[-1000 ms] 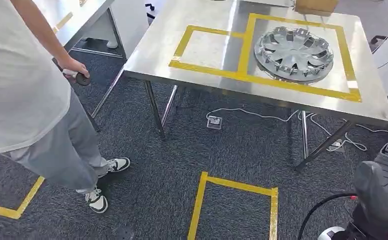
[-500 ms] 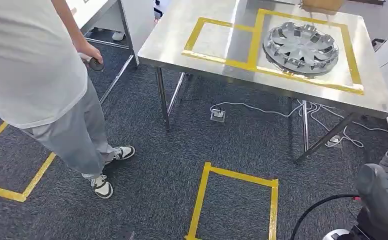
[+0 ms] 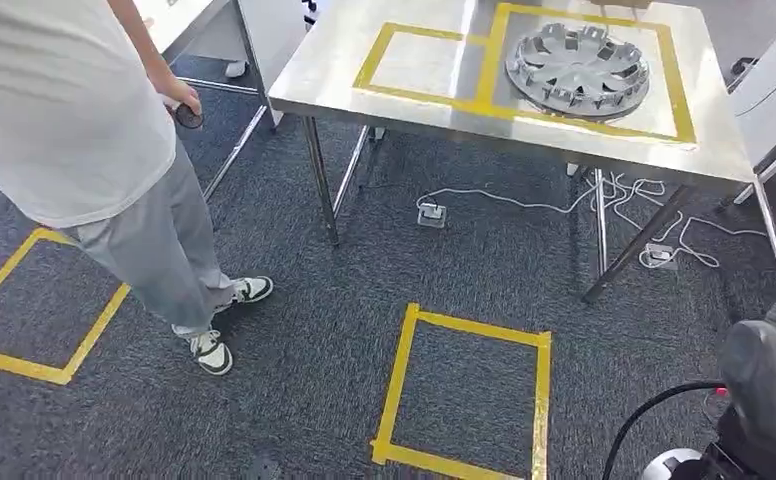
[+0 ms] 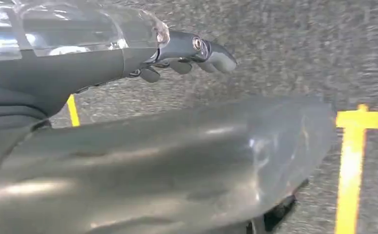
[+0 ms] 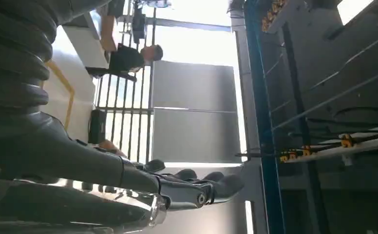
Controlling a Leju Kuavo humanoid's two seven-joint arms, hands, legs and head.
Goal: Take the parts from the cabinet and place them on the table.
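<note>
A silver hubcap point(image 3: 577, 70) lies inside a yellow-taped box on the steel table point(image 3: 314, 85) at the top of the head view. My right arm point(image 3: 764, 390) hangs at the lower right, well away from the table. In the right wrist view my right hand point(image 5: 197, 187) has its fingers stretched out and apart, with nothing in them. A window and the ceiling with a blue beam are behind it. In the left wrist view my left hand point(image 4: 192, 51) hangs over the carpet, fingers loosely extended, holding nothing, beside its thick grey thumb point(image 4: 177, 165).
A person in a white shirt and grey trousers point(image 3: 114, 200) stands at the left, holding a small dark object. A yellow tape square point(image 3: 469, 395) marks the carpet before me. Cables and floor sockets point(image 3: 432, 214) lie under the table. A second table point(image 3: 179, 15) stands at the far left.
The whole head picture has shifted: the camera moved, so the table sits higher and more carpet shows. The hubcap stays on the table. The person remains at the left.
</note>
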